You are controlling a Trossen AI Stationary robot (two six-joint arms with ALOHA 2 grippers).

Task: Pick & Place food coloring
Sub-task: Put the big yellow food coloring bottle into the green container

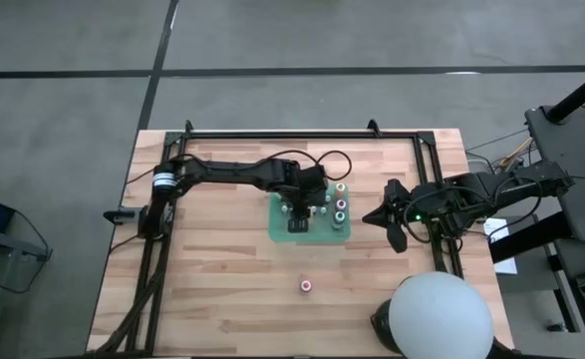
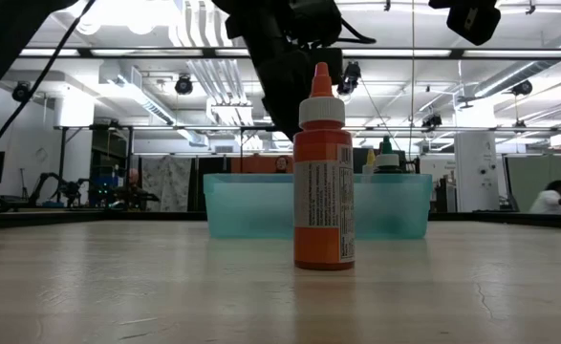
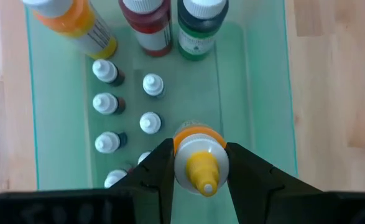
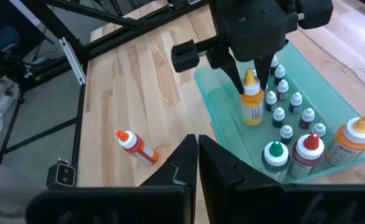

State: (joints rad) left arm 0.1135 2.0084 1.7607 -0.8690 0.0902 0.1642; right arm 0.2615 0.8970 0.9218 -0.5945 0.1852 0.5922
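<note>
Left claw point(image 3: 198, 163) gripping 1 yellow-tip bottle point(image 3: 199, 163) over tray point(image 3: 257, 112), right claw point(image 4: 197, 155) shut, 1 orange bottle point(image 4: 135, 147) outside.

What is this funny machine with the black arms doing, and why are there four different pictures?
It is a robot with two black arms at a wooden table. Each arm ends in a pincer with two fingers. One picture looks down from above, one looks across the table from low down, and two come from small cameras on the arms' wrists. The left pincer is shut on a little yellow-topped bottle of food coloring, holding it upright in a pale green tray. The tray already holds a cluster of tiny white-capped bottles and three bigger ones: orange, red and green. One orange bottle stands alone on the table. The right pincer waits beside the tray, shut and empty.
</note>
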